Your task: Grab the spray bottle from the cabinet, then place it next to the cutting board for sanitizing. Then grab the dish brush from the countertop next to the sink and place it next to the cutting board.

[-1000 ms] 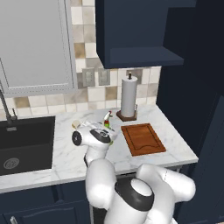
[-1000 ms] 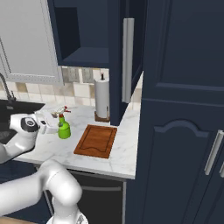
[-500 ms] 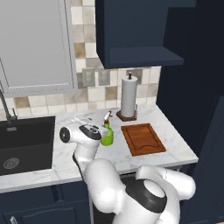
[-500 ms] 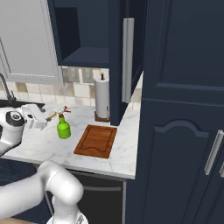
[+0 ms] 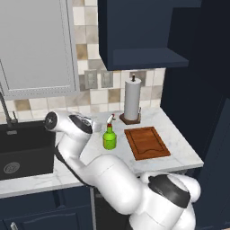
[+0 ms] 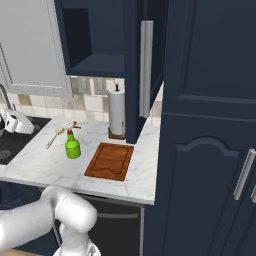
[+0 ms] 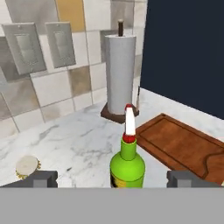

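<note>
The green spray bottle (image 5: 109, 137) (image 6: 73, 147) (image 7: 127, 168) stands upright on the marble countertop (image 5: 179, 149), just left of the reddish-brown cutting board (image 5: 146, 142) (image 6: 110, 160) (image 7: 183, 141). My gripper (image 7: 113, 179) (image 6: 20, 124) is open and empty. It sits left of the bottle by the sink's (image 5: 22, 148) edge and points at the bottle, fingertips (image 7: 41, 178) wide apart and short of it. The dish brush (image 6: 56, 136) lies on the counter behind and left of the bottle, its round head (image 7: 27, 166) low in the hand view. The navy cabinet (image 5: 139, 36) hangs above.
A paper-towel roll (image 5: 131, 99) (image 7: 119, 74) stands at the back wall behind the board. A thin faucet (image 5: 5, 108) rises at the sink's far side. A grey panelled cabinet (image 5: 36, 45) hangs at the left and a tall navy cabinet (image 6: 210, 125) closes off the right.
My hand has drawn back to the left, away from the spray bottle, toward the sink. The bottle stays upright beside the cutting board.
</note>
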